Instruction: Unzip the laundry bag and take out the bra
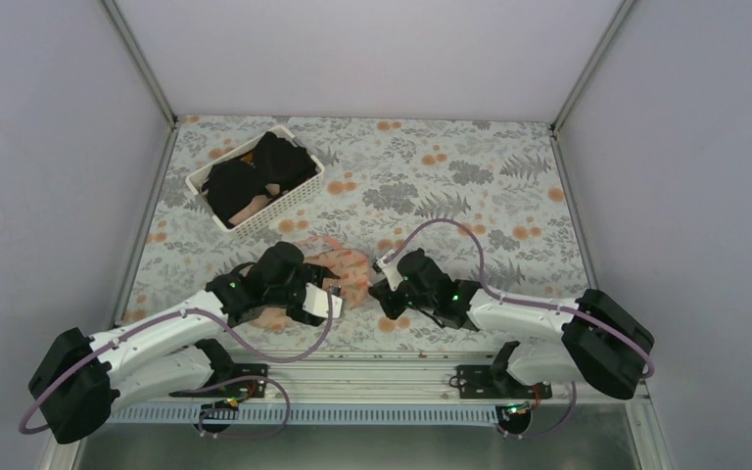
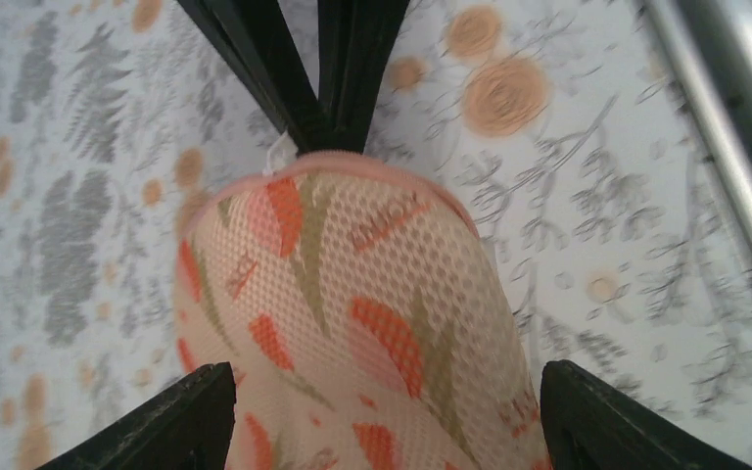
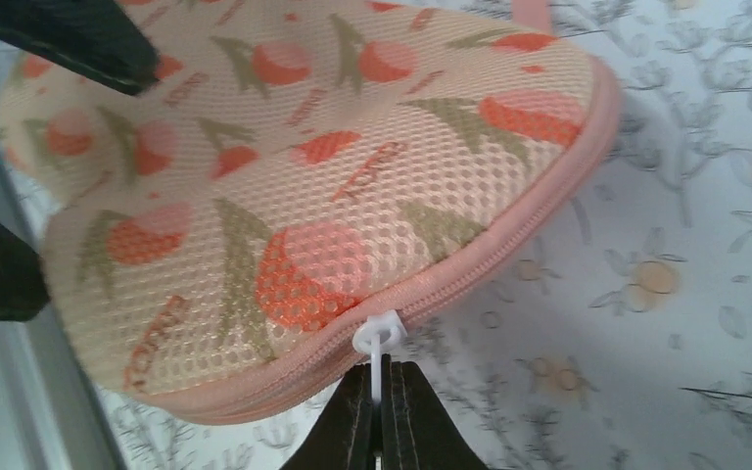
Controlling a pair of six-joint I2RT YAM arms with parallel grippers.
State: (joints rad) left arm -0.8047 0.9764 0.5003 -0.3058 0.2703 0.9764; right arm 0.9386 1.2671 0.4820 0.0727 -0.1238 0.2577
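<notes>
The laundry bag (image 1: 345, 266) is a pink mesh pouch with orange-red print. It lies on the table between my two grippers with its zip closed. My left gripper (image 1: 325, 286) is open, and its fingers (image 2: 171, 421) straddle one lobe of the bag (image 2: 352, 294), close against its sides. My right gripper (image 3: 382, 397) is shut on the white zip pull (image 3: 379, 335) at the bag's pink zip edge (image 3: 470, 269). It also shows in the top view (image 1: 380, 286). The right gripper's closed fingers (image 2: 338, 78) show in the left wrist view, holding the pull (image 2: 279, 155). The bra is hidden.
A white slatted basket (image 1: 217, 218) stands at the back left. It holds black clothes (image 1: 259, 171) with a patch of peach fabric (image 1: 254, 208) among them. The flower-print tablecloth (image 1: 470, 186) covers the table. A metal rail (image 1: 372, 367) runs along the near edge.
</notes>
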